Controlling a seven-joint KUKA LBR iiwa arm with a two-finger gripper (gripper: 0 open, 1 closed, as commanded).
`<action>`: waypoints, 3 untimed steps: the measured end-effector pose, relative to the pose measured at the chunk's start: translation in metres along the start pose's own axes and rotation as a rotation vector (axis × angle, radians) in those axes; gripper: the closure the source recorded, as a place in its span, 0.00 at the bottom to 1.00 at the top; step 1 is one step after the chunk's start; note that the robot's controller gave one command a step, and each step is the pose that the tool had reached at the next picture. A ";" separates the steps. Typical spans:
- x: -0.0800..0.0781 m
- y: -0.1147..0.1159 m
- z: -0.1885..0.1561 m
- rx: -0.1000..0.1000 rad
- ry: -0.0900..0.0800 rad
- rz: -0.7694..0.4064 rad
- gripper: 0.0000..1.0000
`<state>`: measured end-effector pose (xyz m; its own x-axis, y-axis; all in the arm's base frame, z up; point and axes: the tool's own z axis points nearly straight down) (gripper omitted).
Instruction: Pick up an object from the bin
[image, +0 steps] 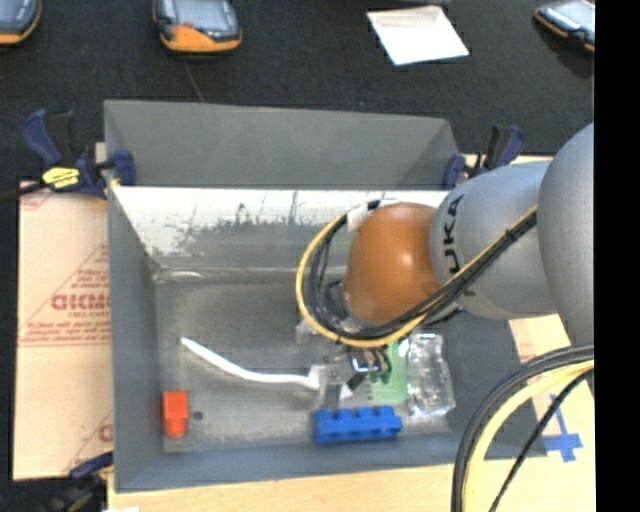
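My gripper is low in the bin's front right part, mostly hidden under the arm's wrist. It is at the right end of a white curved plastic utensil that lies across the bin floor toward the left. Just in front of the gripper lies a blue studded toy brick along the front wall. To its right are a green piece and a clear plastic block, side by side.
A small orange block stands alone in the front left corner. The arm reaches in from the right, with its orange cover and looped cables hanging over the bin's middle right.
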<state>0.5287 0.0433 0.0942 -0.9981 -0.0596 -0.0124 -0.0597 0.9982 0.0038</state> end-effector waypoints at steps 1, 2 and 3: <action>-0.007 -0.023 0.025 -0.002 -0.003 0.030 0.00; -0.001 -0.019 0.023 -0.002 -0.004 0.120 1.00; -0.001 -0.019 0.023 -0.002 -0.003 0.123 1.00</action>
<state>0.5309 0.0243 0.0716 -0.9979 0.0635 -0.0152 0.0634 0.9980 0.0077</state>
